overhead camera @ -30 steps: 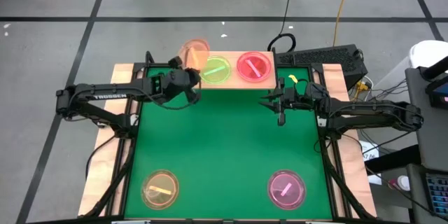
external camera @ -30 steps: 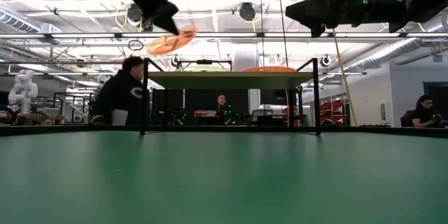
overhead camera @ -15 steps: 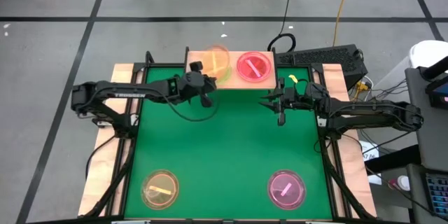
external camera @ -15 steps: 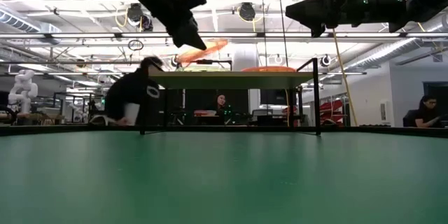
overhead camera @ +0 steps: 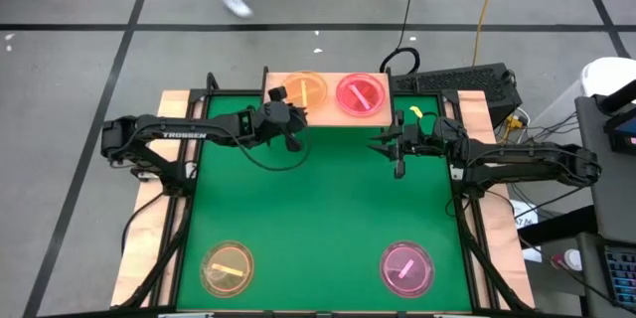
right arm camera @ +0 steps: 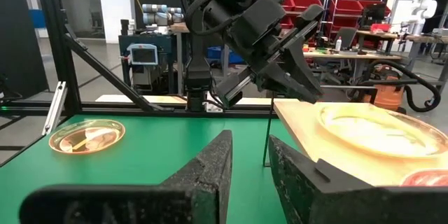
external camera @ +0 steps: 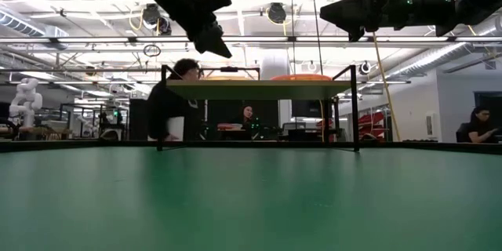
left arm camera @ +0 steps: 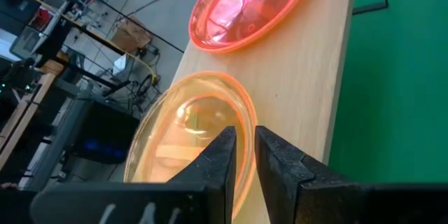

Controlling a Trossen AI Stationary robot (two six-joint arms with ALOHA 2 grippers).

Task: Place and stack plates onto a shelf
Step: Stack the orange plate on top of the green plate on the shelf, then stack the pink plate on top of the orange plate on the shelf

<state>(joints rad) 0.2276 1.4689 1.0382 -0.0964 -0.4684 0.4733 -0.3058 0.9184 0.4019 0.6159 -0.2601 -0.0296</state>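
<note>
The light-wood shelf (overhead camera: 329, 117) stands at the table's far edge. An orange plate (overhead camera: 303, 89) lies flat on its left half, and a second rim shows under it in the left wrist view (left arm camera: 189, 126). A pink plate (overhead camera: 360, 94) lies on the right half. My left gripper (overhead camera: 292, 114) hovers just above the orange plate's near rim (left arm camera: 245, 147), fingers a narrow gap apart and holding nothing. In the low view my left gripper (external camera: 222, 49) stands clear above the shelf (external camera: 259, 90). My right gripper (overhead camera: 378, 145) waits open, raised near the shelf's right end.
Another orange plate (overhead camera: 227, 263) and another pink plate (overhead camera: 407, 266) lie on the green table near its near edge, left and right. The green middle between them and the shelf is bare. A computer case sits beyond the right far corner. A person walks behind the table.
My left gripper carried the tilted orange plate from beyond the shelf's left end toward the right, over the green plate, then let go. The orange plate has dropped flat onto the green one. My right arm has kept still.
</note>
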